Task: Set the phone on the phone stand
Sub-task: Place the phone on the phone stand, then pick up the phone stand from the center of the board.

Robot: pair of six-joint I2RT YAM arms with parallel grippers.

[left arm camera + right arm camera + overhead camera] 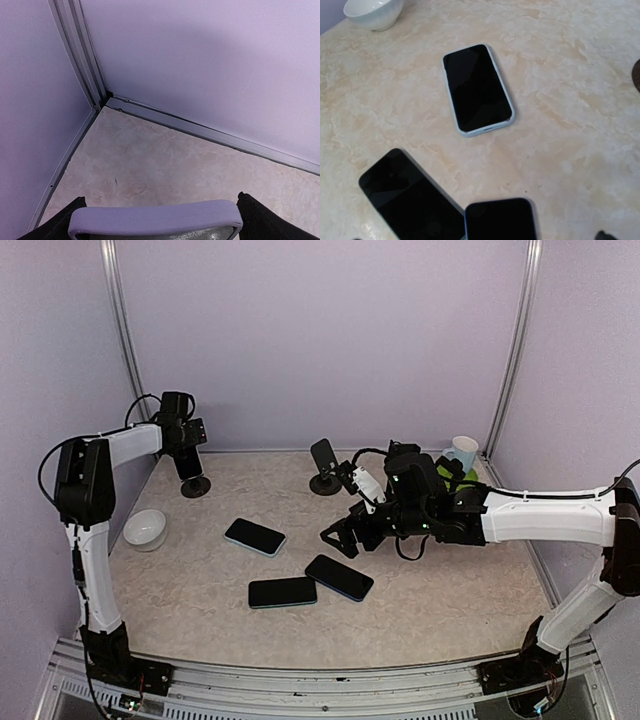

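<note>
A phone in a lavender case (155, 219) stands upright on the left phone stand (196, 486) at the back left. My left gripper (186, 440) is right above it, open, a black finger (60, 222) at each end of the phone's top edge; I cannot tell whether they touch it. A second phone stand (324, 472) stands at the back centre. Three phones lie flat: a light-blue-cased one (255, 536) (477, 90), a black one (283, 592) (405, 200) and a blue-edged one (339, 577) (502, 220). My right gripper (340, 537) hovers open over them, holding nothing.
A white bowl (146, 528) (375, 11) sits at the left edge of the table. A pale mug (462, 452) and something green (455, 475) are behind the right arm. Walls close in the back and both sides.
</note>
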